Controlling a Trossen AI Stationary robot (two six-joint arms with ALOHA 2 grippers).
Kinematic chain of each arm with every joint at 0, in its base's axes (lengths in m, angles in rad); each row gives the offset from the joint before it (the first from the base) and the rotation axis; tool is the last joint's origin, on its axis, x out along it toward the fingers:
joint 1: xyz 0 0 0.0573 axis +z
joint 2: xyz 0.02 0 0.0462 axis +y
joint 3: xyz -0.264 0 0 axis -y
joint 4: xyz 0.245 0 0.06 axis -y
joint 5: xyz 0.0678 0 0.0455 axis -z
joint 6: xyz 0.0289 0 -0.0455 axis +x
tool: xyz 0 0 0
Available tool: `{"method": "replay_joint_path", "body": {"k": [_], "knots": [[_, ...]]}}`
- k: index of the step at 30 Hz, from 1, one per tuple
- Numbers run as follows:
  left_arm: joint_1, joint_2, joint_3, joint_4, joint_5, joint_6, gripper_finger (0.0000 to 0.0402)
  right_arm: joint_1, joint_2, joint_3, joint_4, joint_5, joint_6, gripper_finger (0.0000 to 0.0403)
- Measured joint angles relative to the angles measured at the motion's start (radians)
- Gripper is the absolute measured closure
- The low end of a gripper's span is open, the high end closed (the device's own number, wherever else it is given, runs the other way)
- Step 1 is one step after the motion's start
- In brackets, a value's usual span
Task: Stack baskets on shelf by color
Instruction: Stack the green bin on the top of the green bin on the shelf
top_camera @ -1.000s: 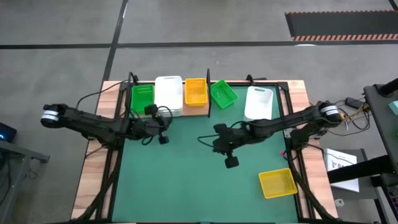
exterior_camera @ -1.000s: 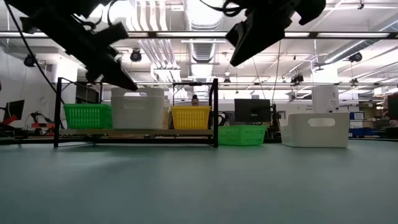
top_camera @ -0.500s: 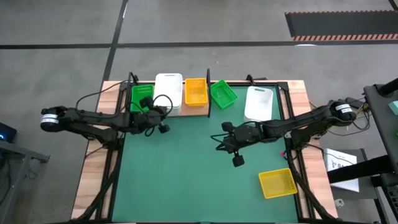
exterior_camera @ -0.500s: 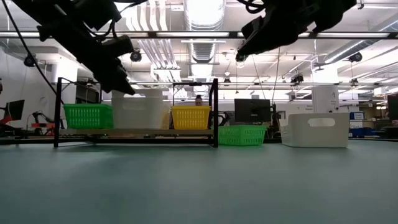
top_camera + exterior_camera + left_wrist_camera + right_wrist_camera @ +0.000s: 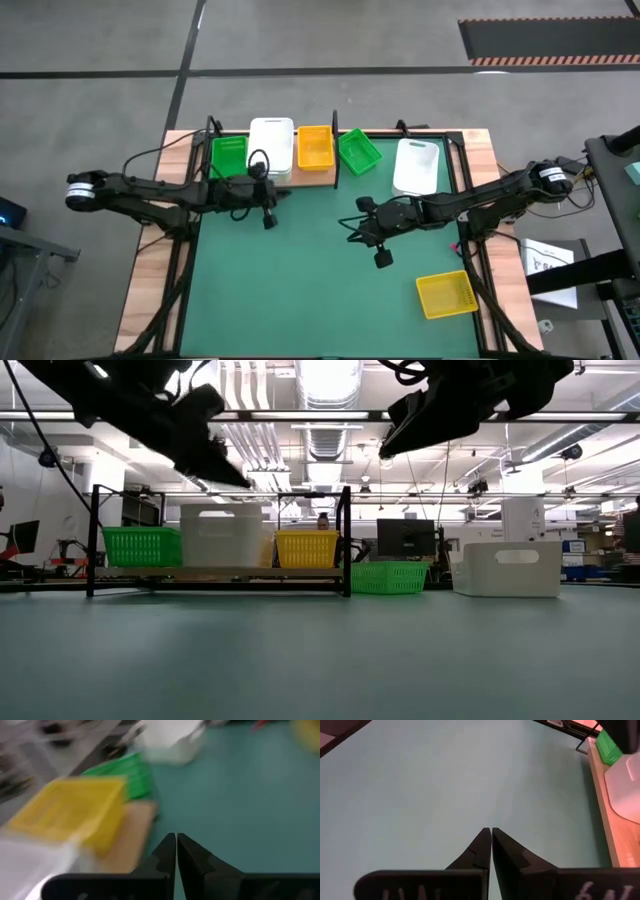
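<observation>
Since the earlier frame the left gripper has swung from the green basket to the shelf front; right gripper holds mid-bench. Both are closed, empty. Risk: three baskets remain off-shelf, and the yellow basket near the bench corner could be pushed off by a misjudged approach.

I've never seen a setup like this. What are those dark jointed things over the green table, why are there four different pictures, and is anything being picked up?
They are two robot arms, each ending in a two-fingered gripper. One picture looks straight down from above, one looks level across the tabletop, and two come from cameras on the arms' wrists. The left gripper hangs near the light-brown wooden shelf with thin black posts; the right gripper is over the middle of the green table mat. Both pairs of fingers are shut and hold nothing. On the shelf sit a green perforated plastic basket, white baskets and a yellow basket. Off the shelf, on the table, lie another green basket, a white basket and a yellow basket.
</observation>
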Motion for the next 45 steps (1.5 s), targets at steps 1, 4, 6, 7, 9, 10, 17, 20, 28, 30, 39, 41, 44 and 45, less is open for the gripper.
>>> {"method": "replay_joint_path", "body": {"k": [1, 4, 6, 7, 9, 10, 17, 20, 28, 30, 39, 41, 44, 45], "knots": [[-0.008, 0.003, -0.003, 0.031, 0.048, 0.001, 0.0401, 0.0, 0.0, 0.0, 0.002, 0.0, 0.0, 0.0394], [-0.038, 0.011, -0.017, 0.125, 0.172, 0.011, 0.0401, 0.0, 0.0, -0.001, 0.004, 0.0, 0.001, 0.0394], [-0.057, 0.015, -0.03, 0.179, 0.223, 0.013, 0.0401, 0.0, 0.0, -0.006, 0.01, 0.0, 0.0, 0.0394], [-0.065, 0.016, -0.035, 0.196, 0.236, 0.013, 0.0401, 0.0, 0.0, -0.008, 0.016, 0.0, 0.0, 0.0394], [-0.078, 0.019, -0.047, 0.222, 0.24, 0.013, 0.0401, -0.001, 0.001, -0.016, 0.036, 0.0, -0.005, 0.0394], [-0.081, 0.021, -0.052, 0.23, 0.24, 0.013, 0.0401, -0.001, 0.001, -0.018, 0.046, 0.0, -0.009, 0.0394], [-0.084, 0.042, -0.062, 0.238, 0.24, 0.013, 0.0401, -0.013, 0.001, -0.036, 0.093, -0.001, -0.027, 0.0394], [-0.084, 0.042, -0.06, 0.236, 0.24, 0.013, 0.0401, -0.032, 0.0, -0.038, 0.104, 0.029, -0.046, 0.0394], [-0.092, -0.044, -0.022, 0.233, 0.242, -0.046, 0.0401, -0.235, 0.004, 0.085, -0.349, 0.311, 0.071, 0.0394], [-0.092, -0.064, -0.026, 0.236, 0.242, -0.038, 0.0401, -0.316, 0.025, 0.105, -0.381, 0.297, 0.057, 0.0394], [-0.092, -0.095, -0.045, 0.234, 0.228, -0.018, 0.0401, -0.589, 0.108, 0.111, -0.377, 0.049, -0.203, 0.0374], [-0.092, -0.095, -0.047, 0.231, 0.227, -0.015, 0.0401, -0.626, 0.13, 0.111, -0.376, 0.044, -0.209, 0.0353], [-0.092, -0.095, -0.047, 0.235, 0.226, 0.007, 0.0401, -0.664, 0.158, 0.111, -0.378, 0.044, -0.201, 0.0312], [-0.092, -0.095, -0.047, 0.235, 0.224, 0.012, 0.0401, -0.672, 0.164, 0.111, -0.373, 0.044, -0.2, 0.0298]]}}
